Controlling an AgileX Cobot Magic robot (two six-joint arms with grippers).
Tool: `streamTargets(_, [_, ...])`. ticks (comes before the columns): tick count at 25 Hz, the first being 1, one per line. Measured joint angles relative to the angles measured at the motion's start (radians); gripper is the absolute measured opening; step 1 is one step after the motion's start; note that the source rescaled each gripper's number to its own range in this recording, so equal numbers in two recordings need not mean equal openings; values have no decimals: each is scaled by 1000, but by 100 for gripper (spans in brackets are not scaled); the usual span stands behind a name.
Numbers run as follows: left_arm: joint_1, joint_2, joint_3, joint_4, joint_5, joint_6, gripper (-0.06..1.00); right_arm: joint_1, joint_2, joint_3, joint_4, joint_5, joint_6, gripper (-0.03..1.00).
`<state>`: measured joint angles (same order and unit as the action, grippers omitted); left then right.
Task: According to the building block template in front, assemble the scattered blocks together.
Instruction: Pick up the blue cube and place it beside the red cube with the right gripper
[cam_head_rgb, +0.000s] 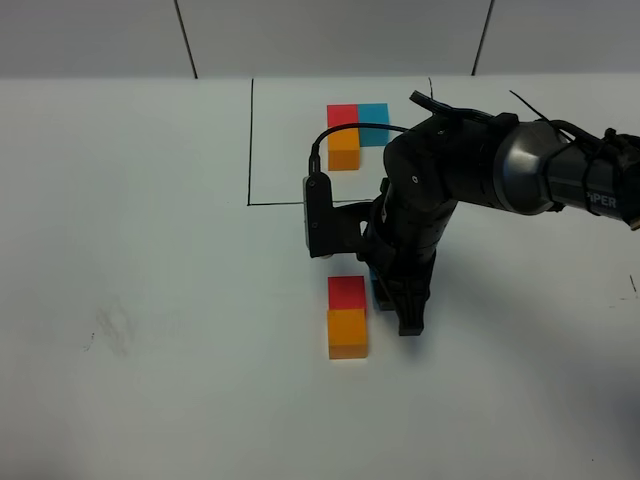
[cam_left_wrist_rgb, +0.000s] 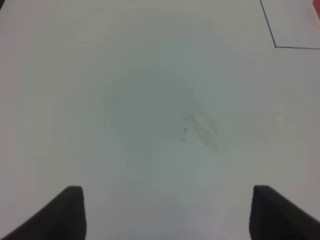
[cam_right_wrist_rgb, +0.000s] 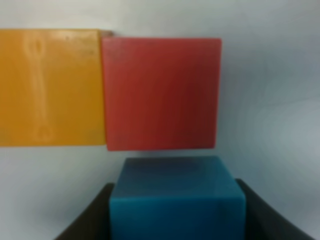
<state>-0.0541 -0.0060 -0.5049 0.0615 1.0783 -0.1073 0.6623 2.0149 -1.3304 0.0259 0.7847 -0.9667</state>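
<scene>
Orange cube (cam_head_rgb: 347, 333) is found nearest the high camera, butted against the red cube (cam_head_rgb: 347, 292), pretty much copying the framed template (cam_head_rgb: 355, 133) up top. Blue cube (cam_head_rgb: 376, 286) is mostly hidden behind the right gripper (cam_head_rgb: 408, 310), presumably being brought in beside red to finish the L. From the left wrist, only bare table (cam_left_wrist_rgb: 150, 100) and a corner of the drawn line (cam_left_wrist_rgb: 274, 40) are seen; the left gripper (cam_left_wrist_rgb: 167, 212) is held apart on nothing, parked out of the way. From the right wrist, the right gripper (cam_right_wrist_rgb: 175, 210) is clamped on the blue cube (cam_right_wrist_rgb: 176, 197), just short of red (cam_right_wrist_rgb: 161, 94); whether they're touching can't be made out.
</scene>
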Motion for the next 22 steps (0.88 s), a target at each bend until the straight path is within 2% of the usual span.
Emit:
streamTargets(5, [0, 0, 0, 0, 0, 0, 52, 0, 0, 0, 32, -14, -21, 16])
streamTargets(22, [0, 0, 0, 0, 0, 0, 52, 0, 48, 2, 49, -50, -30, 16])
